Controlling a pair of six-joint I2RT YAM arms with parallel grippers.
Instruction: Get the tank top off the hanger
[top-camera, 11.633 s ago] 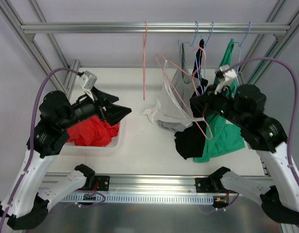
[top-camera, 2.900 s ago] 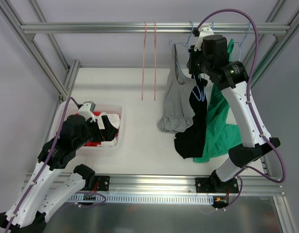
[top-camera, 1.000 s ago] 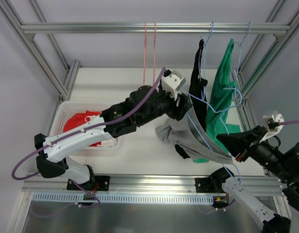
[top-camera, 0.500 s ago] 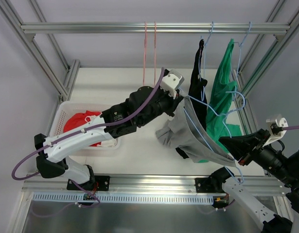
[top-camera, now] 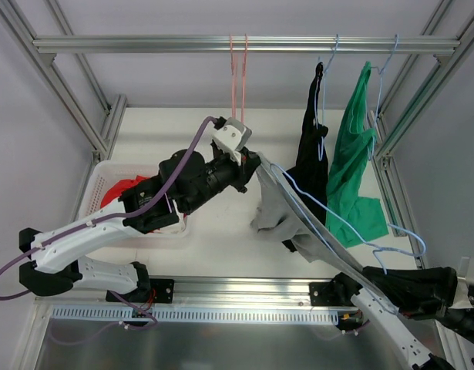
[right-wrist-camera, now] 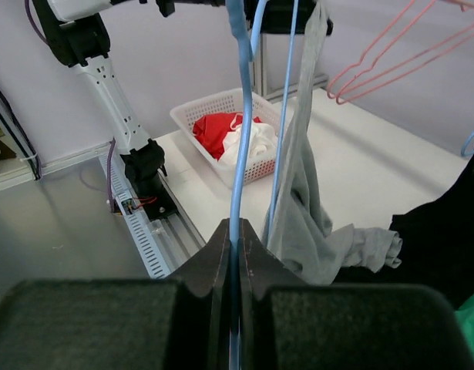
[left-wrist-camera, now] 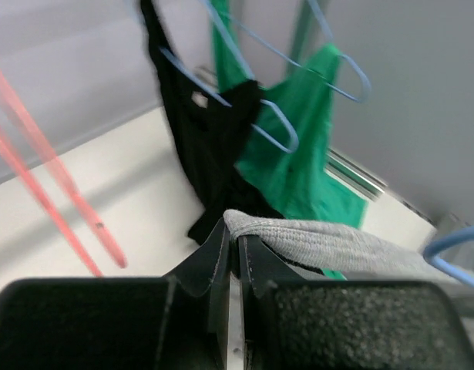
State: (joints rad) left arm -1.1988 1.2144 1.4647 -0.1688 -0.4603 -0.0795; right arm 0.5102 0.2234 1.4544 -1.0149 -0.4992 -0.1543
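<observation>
left tool [left-wrist-camera: 235, 235] pinched shut on the grey tank top [top-camera: 277, 202], right tool [right-wrist-camera: 237, 230] clamped on the blue hanger [top-camera: 352, 229] by the table [top-camera: 221, 240]'s front right corner, fabric stretched between

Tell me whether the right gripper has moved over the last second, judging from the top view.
Yes. The right gripper, shut on the blue hanger, has pulled back toward the arms' bases, from over the table down to the near frame rail.
</observation>
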